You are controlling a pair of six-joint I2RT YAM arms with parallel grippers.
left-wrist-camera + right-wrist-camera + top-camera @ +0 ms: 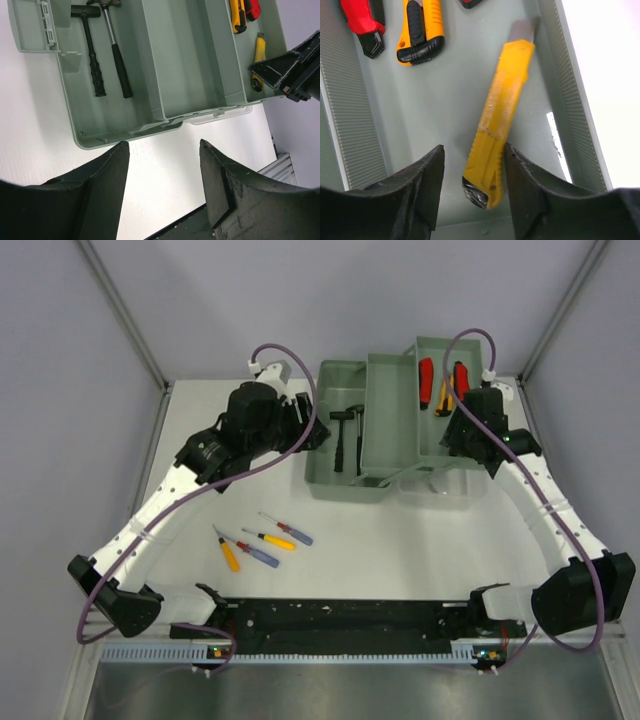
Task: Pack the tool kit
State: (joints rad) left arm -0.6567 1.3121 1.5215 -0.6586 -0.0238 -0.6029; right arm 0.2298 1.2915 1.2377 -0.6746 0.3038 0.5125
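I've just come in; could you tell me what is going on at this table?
A two-armed robot is packing an opened grey-green plastic toolbox. The right gripper hangs open in its right tray, astride a yellow plastic utility knife lying on the tray floor. The left gripper hovers open and empty beside the box. Two black-handled hammers lie in the left tray; four loose screwdrivers lie on the white table, not yet packed.

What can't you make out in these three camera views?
Top view: the right arm covers the near end of the toolbox's right tray.
Right wrist view: the top edge cuts off the red-handled tool.
Left wrist view: the top edge cuts off one hammer's head.
Top view: screwdriver tips too small.
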